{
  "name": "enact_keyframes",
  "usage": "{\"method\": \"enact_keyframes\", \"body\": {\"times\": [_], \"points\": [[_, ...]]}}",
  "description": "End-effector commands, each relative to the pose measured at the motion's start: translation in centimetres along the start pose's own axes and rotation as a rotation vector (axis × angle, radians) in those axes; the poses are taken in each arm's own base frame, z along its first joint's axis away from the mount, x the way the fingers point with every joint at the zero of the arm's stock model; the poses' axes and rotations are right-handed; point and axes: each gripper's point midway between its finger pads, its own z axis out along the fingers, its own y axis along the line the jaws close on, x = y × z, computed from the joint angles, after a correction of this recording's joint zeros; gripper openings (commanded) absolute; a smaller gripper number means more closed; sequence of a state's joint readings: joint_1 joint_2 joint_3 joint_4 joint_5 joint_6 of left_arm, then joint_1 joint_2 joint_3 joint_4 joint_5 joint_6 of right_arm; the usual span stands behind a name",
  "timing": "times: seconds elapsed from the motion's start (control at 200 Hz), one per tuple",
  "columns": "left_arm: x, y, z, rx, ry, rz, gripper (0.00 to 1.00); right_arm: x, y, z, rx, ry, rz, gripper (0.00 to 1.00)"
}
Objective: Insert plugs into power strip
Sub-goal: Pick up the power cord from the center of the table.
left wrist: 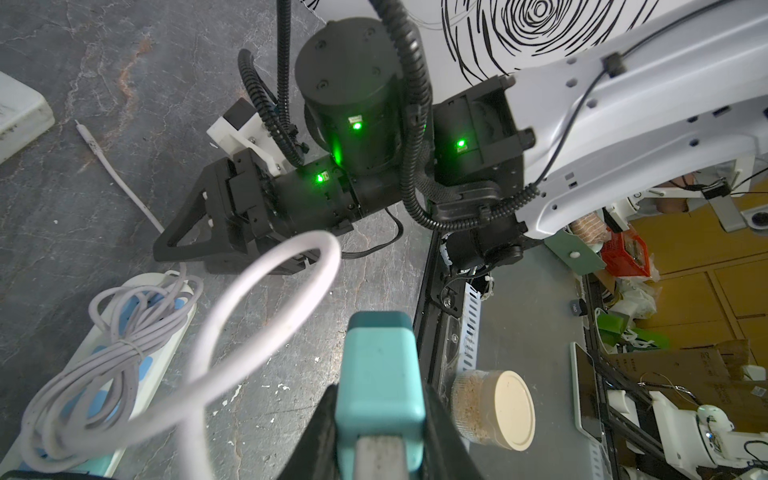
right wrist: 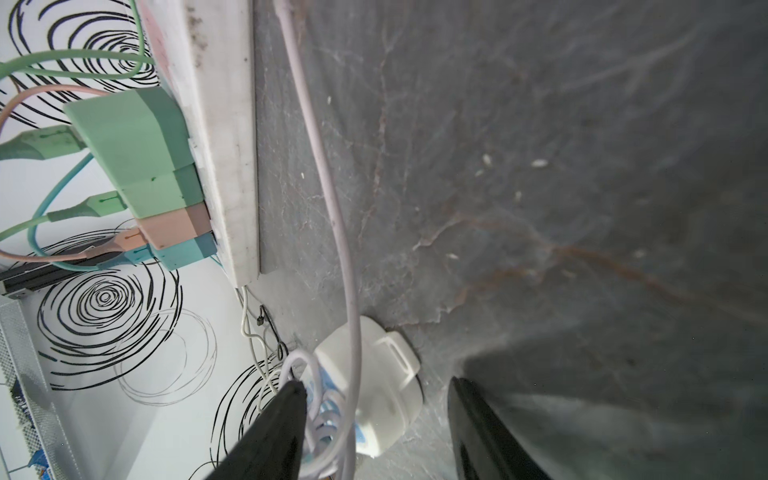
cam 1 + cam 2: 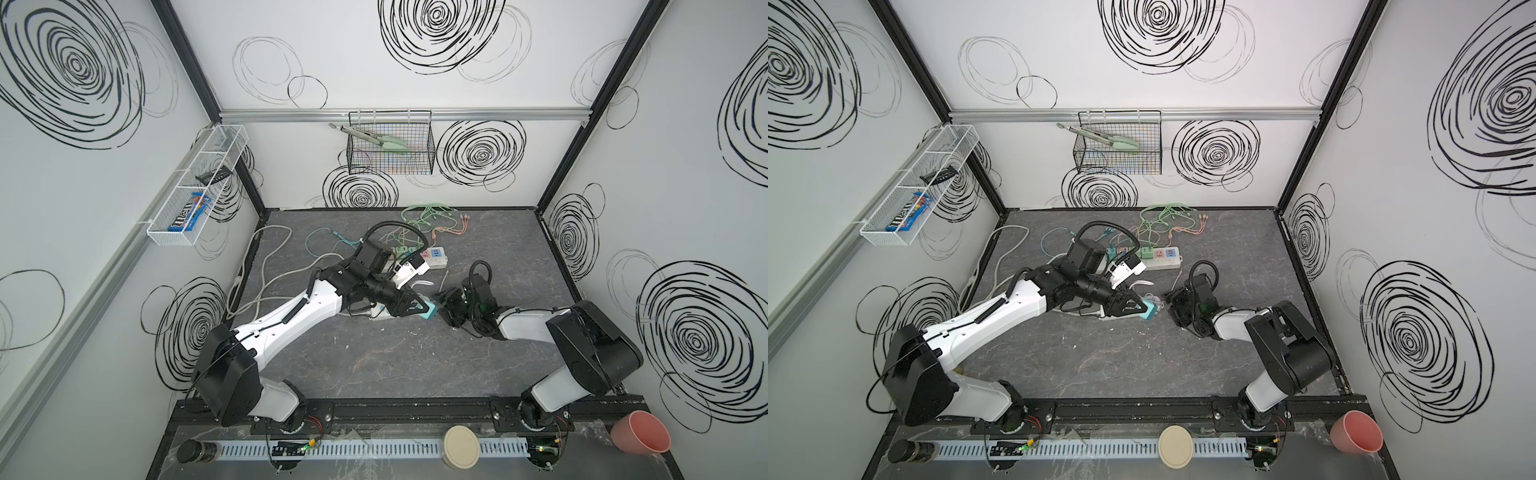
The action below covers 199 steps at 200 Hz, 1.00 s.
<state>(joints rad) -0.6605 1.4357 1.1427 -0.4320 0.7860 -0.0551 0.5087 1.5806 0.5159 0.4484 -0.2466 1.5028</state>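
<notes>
My left gripper (image 3: 424,310) (image 1: 380,419) is shut on a teal plug (image 3: 429,311) (image 1: 380,365), held just above the floor at mid-table. Its white cable (image 1: 270,299) loops away from it. The right gripper (image 3: 441,307) (image 2: 376,382) faces it from close by, jaws apart and gripping nothing. Between those jaws I see the end of a white power strip with blue sockets (image 2: 374,399) (image 1: 141,349), with a bundled cord lying on it. Further back lies another white power strip (image 3: 432,262) (image 2: 224,145) carrying green (image 2: 129,137), pink (image 2: 174,226) and teal (image 2: 187,253) plugs.
Thin coloured cables (image 3: 432,220) tangle at the back of the floor, and a grey cord (image 3: 266,257) runs along the left side. A wire basket (image 3: 390,166) hangs on the back wall. A lidded jar (image 3: 459,446) and a pink cup (image 3: 640,432) stand on the front ledge.
</notes>
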Motion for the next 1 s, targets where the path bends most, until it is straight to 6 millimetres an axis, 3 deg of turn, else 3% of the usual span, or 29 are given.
{"method": "enact_keyframes", "body": {"times": [0.0, 0.21, 0.435, 0.58, 0.745, 0.901, 0.991], "points": [[-0.6, -1.3, -0.6, 0.028, -0.029, 0.072, 0.00, -0.4, 1.9, 0.7, -0.045, -0.023, -0.015, 0.58], [-0.4, -1.2, -0.5, 0.020, -0.023, 0.077, 0.00, -0.7, 1.3, 1.2, -0.039, -0.049, -0.021, 0.44], [-0.4, -1.7, -0.3, 0.020, -0.001, 0.099, 0.00, -1.7, 3.1, -0.9, -0.135, -0.145, -0.097, 0.15], [-0.2, -2.2, 0.1, -0.008, 0.030, 0.151, 0.00, -3.3, 5.1, -4.6, -0.201, -0.288, -0.185, 0.00], [-0.2, -2.1, 0.5, -0.073, 0.073, 0.208, 0.00, -6.1, 8.3, -9.6, -0.254, -0.437, -0.315, 0.00], [-0.7, -2.0, 0.9, -0.077, 0.082, 0.239, 0.00, -11.1, 9.3, -14.9, -0.307, -0.624, -0.325, 0.00], [-0.5, -0.3, 1.3, -0.177, 0.125, 0.251, 0.00, -14.6, 9.0, -18.1, -0.307, -0.750, -0.327, 0.00]]}}
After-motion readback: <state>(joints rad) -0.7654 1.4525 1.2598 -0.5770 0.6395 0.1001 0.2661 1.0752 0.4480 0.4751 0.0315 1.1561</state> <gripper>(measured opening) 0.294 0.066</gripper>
